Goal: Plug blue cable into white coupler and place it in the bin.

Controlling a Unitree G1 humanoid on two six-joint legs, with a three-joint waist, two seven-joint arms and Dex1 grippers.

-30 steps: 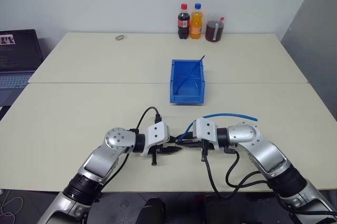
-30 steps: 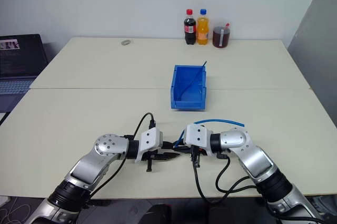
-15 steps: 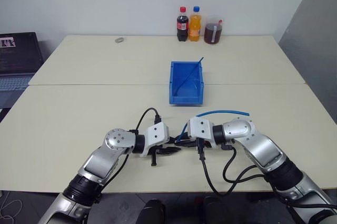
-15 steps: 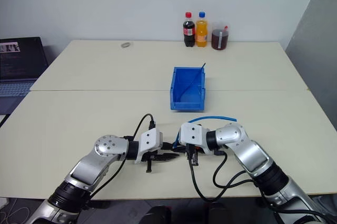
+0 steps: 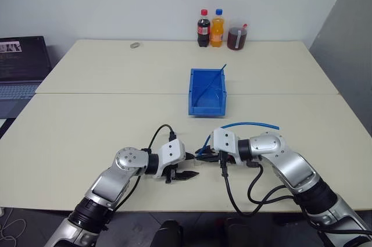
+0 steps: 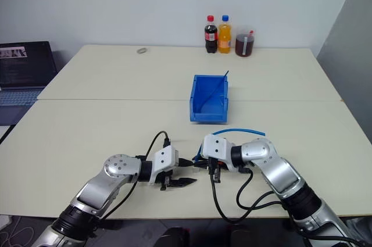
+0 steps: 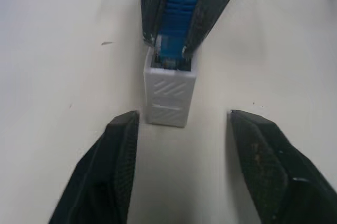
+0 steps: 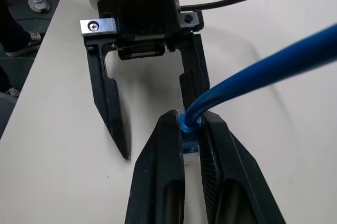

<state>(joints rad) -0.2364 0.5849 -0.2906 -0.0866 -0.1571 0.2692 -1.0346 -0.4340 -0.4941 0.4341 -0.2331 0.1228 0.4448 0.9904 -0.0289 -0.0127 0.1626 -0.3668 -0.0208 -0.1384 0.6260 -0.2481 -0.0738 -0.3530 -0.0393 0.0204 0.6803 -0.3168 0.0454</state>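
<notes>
Since a second ago the left gripper (image 7: 181, 168) has spread its fingers off the white coupler (image 7: 169, 95), which hangs on the blue cable (image 8: 274, 65) pinched by the right gripper (image 8: 192, 129); the bin (image 5: 207, 90) lies at twelve o'clock

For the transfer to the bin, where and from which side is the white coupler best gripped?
Probably by the two plain side walls of the small white ribbed plastic coupler, coming from its free end. The blue cable plug fills the opposite end, pinched by the right gripper, and the open left gripper already straddles it.
</notes>
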